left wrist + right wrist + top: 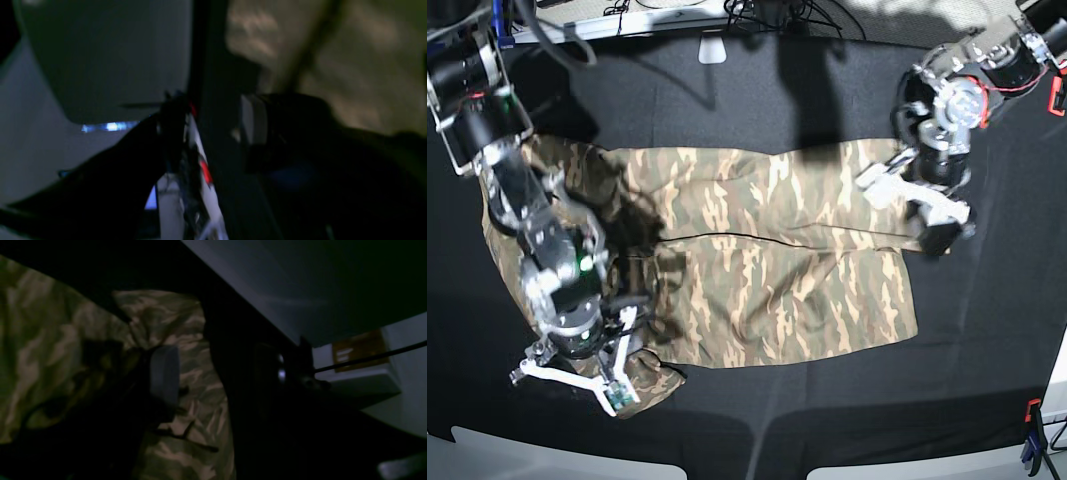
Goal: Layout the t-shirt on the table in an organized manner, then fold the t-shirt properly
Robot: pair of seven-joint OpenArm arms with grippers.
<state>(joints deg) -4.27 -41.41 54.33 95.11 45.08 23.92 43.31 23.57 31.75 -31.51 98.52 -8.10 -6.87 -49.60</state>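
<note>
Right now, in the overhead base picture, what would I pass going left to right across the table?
Arm with the splayed white gripper → camouflage fabric t-shirt → second arm's gripper → bare black table cloth.

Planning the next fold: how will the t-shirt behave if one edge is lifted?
Probably floppy: the t-shirt lies creased and doubled over on the table. Likely light, so a lifted edge would sag and drag the rest rather than hold shape.

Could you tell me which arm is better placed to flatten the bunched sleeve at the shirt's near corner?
Probably the right arm: its claw sits over the bunched corner of the t-shirt, while the left claw is at the opposite edge.
</note>
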